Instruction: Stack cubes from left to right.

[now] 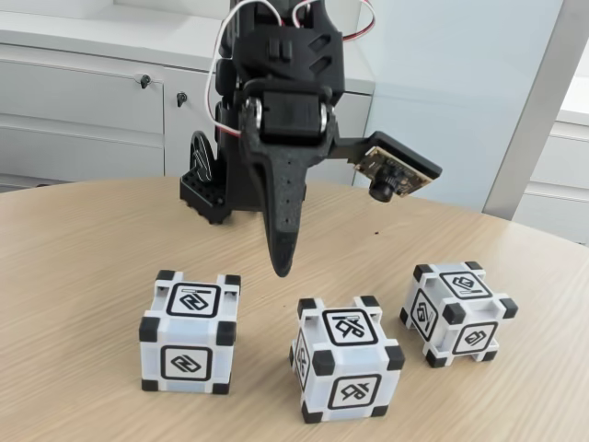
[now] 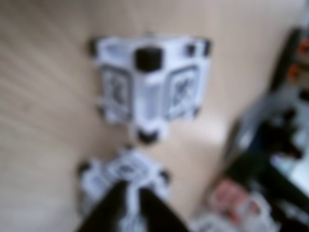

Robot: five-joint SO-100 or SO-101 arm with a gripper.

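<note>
I see round wooden table (image 1: 83, 276); behind table, grey cabinets (image 1: 83, 101) with small dark knobs (image 1: 144, 81); pale blue wall panel (image 1: 460, 83) right of cabinets.

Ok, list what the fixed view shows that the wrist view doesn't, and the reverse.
Fixed view: three cubes in a row, left cube, middle cube, right cube, plus the wrist camera and cabinets behind. Wrist view: a blurred close look past the fingers at a near cube and a far cube. Shared: fingers, cubes, wooden table; which cubes match, I cannot tell.
</note>
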